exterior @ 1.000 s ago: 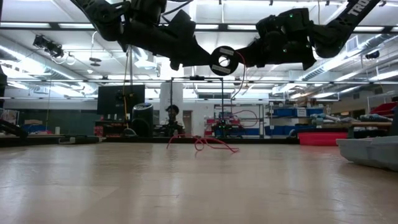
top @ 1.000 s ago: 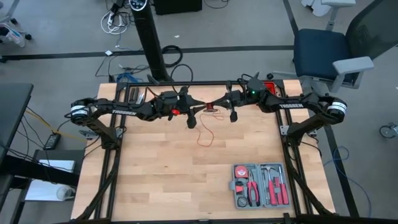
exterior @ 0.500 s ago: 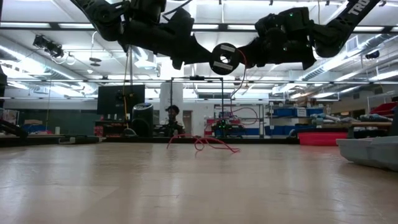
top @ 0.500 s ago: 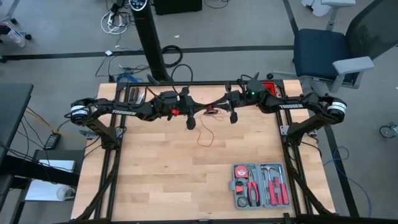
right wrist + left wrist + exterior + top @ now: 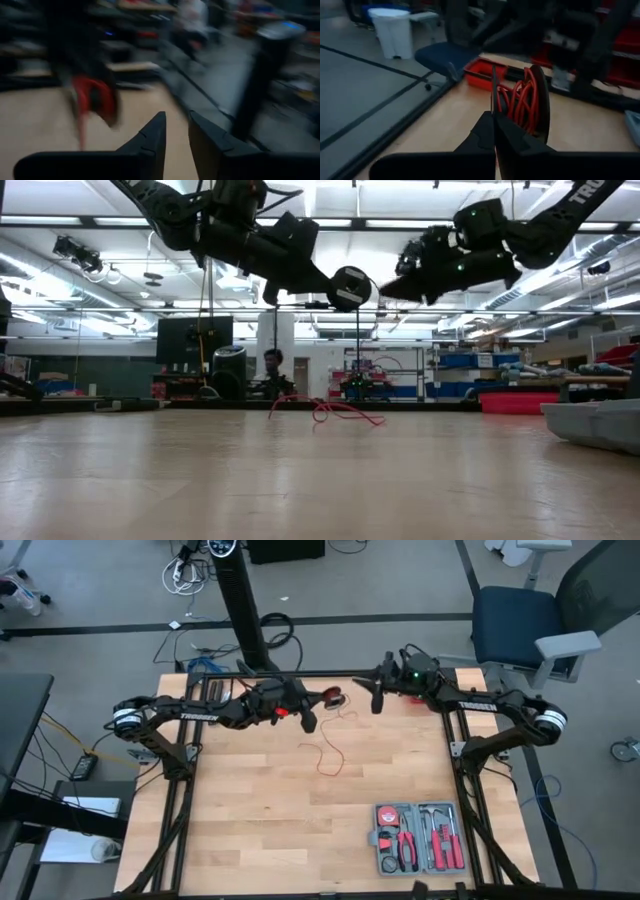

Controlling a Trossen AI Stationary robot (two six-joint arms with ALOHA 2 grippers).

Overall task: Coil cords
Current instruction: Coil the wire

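Spool [image 5: 349, 288] now held by left tool [image 5: 318, 700]; right tool [image 5: 372, 687] released, withdrawn

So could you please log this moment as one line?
left gripper: shut on spool | right gripper: open, apart | red cord: trailing on table

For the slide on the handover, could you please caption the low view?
Left gripper holds the spool of red cord aloft; right gripper hangs open beside it, loose cord on the table.
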